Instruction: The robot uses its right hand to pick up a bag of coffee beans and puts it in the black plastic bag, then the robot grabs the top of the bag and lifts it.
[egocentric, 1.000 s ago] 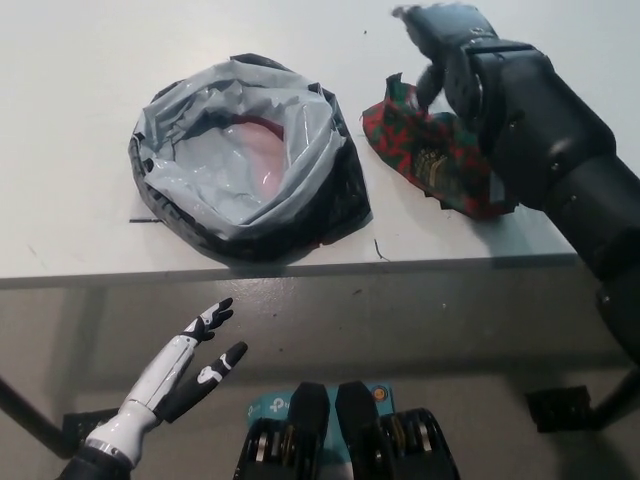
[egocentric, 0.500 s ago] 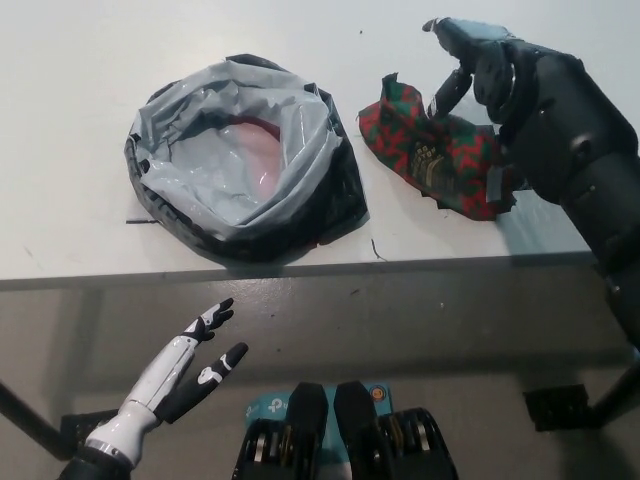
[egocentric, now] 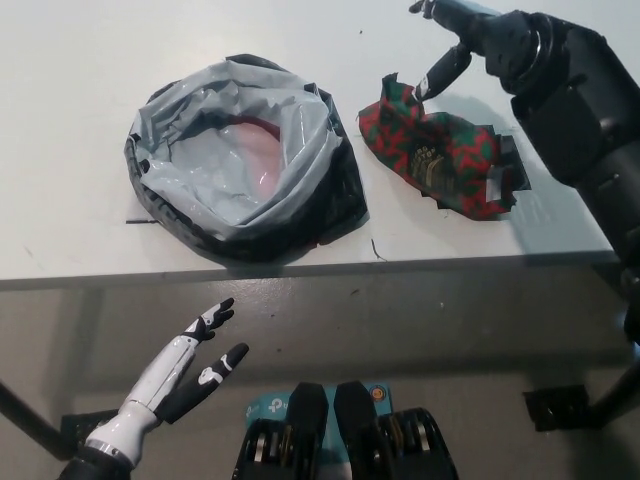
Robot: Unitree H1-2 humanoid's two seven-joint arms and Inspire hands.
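Nearest, at about seven o'clock in the head view, the white left hand (egocentric: 190, 365) rests below the table edge, over a grey-brown floor; its dark-tipped fingers (egocentric: 213, 318) are spread apart and hold nothing. A dark table leg (egocentric: 25, 415) slants across the eight o'clock corner, and a black foot plate (egocentric: 558, 407) sits on the floor at about four o'clock.

Above that runs the front edge of the white table (egocentric: 70, 140), a pale, matte top with a few small dark specks and scraps on it. On it, at about ten o'clock of centre, lies the black plastic bag (egocentric: 240, 160), its mouth rolled down and wide open, the grey lining showing and something pinkish-red visible at the bottom. At about two o'clock, close beside the plastic bag, the bag of coffee beans (egocentric: 440, 150) lies flat on the table top, red and green patterned with a dark emblem.

Farthest, at one o'clock, the black right hand (egocentric: 465, 35) hangs above the coffee bag's far end, fingers apart and empty, one fingertip (egocentric: 425, 85) close to the packet's upper corner; whether it touches cannot be told.
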